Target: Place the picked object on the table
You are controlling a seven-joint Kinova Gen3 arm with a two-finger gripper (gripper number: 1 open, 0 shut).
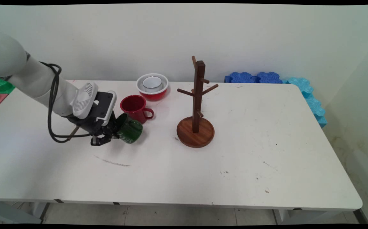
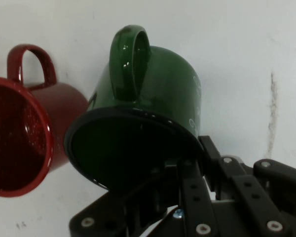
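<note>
gripper [image 1: 108,135] is clamping the rim of the green enamel mug [image 1: 130,128], its jaws closed down to the thickness of the mug wall. in the hand view one finger is going inside the mouth and the other is sitting outside by the gripper [image 2: 187,170], so it is gripping firmly and not just touching.

the green enamel mug [image 2: 158,94] is lying tilted on its side over the left middle of the white table [image 1: 235,152], with its mouth facing the gripper and its base pointing right. in the hand view its handle is showing on the side away from the fingers.

the red enamel mug [image 1: 134,106] is standing upright just behind it, handle pointing right. behind that, a red bowl [image 1: 153,94] is holding a small white cup [image 1: 152,82]. the wooden mug tree [image 1: 198,98] is standing well apart to the right with bare pegs. blue foam pieces [image 1: 255,77] are lying along the far right edge.

hard to make out:
- whether the green mug is resting on the table or hanging just above it
- whether it is touching the red enamel mug [image 2: 24,143], since the two are overlapping in both views
- the fingertips, which the mug's dark mouth is mostly hiding
- the far side of the mug, which the arm is blocking in the main view
</note>
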